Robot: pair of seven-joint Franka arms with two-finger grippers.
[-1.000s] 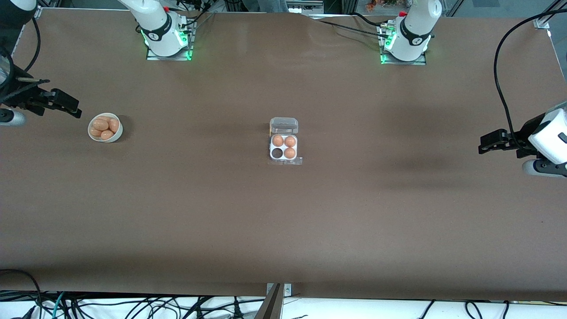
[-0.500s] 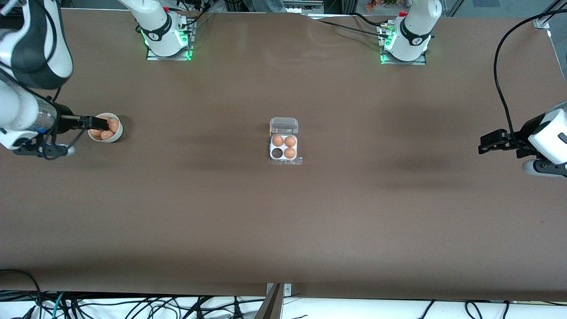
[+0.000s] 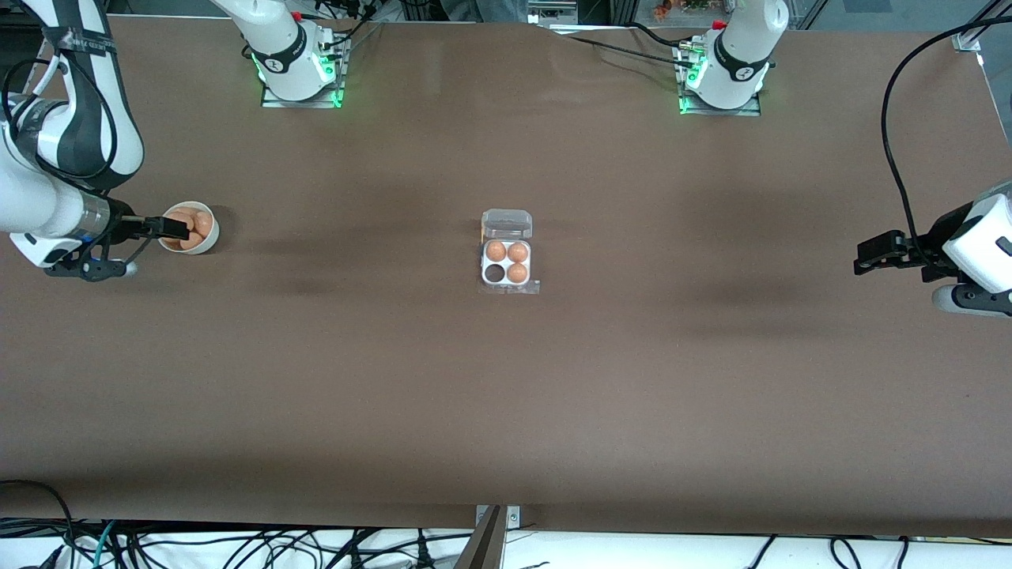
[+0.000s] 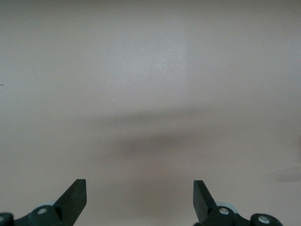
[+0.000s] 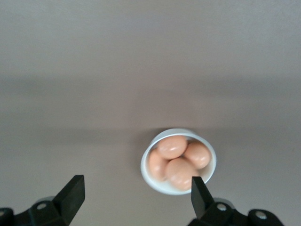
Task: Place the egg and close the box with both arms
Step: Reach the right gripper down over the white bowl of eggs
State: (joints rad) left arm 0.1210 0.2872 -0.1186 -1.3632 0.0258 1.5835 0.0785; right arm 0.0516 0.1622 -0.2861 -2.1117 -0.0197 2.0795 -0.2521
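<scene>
The box sits in the middle of the counter with its clear lid thrown back toward the robots' bases, and that makes sense: three cells already hold eggs and the one dark cell, at the corner nearer the front camera and toward the right arm's end, is left bare to take the last one. Well away from the box, toward the right arm's end of the counter, stands a white bowl heaped with spare eggs, kept loose there so a claw can pick one from above. The right claw hangs over that bowl's edge, its arm bent down steeply from the shoulder with the claw pointing nearly straight down; its fingers stand wide apart and hold nothing, so I judge the pick has not yet happened. The left claw waits well off from the box toward the left arm's end, over bare counter, fingers likewise spread and empty, the claw held high.
</scene>
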